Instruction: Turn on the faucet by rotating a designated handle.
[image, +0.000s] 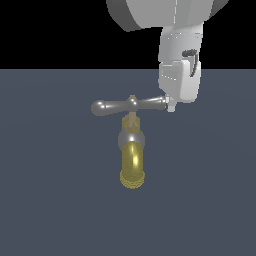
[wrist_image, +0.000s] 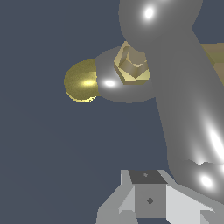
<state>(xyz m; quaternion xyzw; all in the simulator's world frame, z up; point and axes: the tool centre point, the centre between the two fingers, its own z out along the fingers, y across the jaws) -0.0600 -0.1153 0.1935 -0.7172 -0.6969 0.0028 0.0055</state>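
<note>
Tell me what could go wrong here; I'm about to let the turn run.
1. The gripper meets only the bulb end of the handle, so it may slide off the rounded tip.
2. Whether it grips or just touches is unclear; a push could miss.
3. The spout sits close below.

Gripper (image: 171, 107) pressed against the handle (image: 131, 105) bulb at the exterior view's right; faucet (image: 132, 165) spout below, pointing toward the camera.

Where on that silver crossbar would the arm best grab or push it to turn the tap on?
Probably near a bulb end of the handle, where leverage around the brass hub is greatest. The tool is already at the bulb on the exterior view's right, coming from above; the arm tapers, so the bulb stops slipping.
</note>
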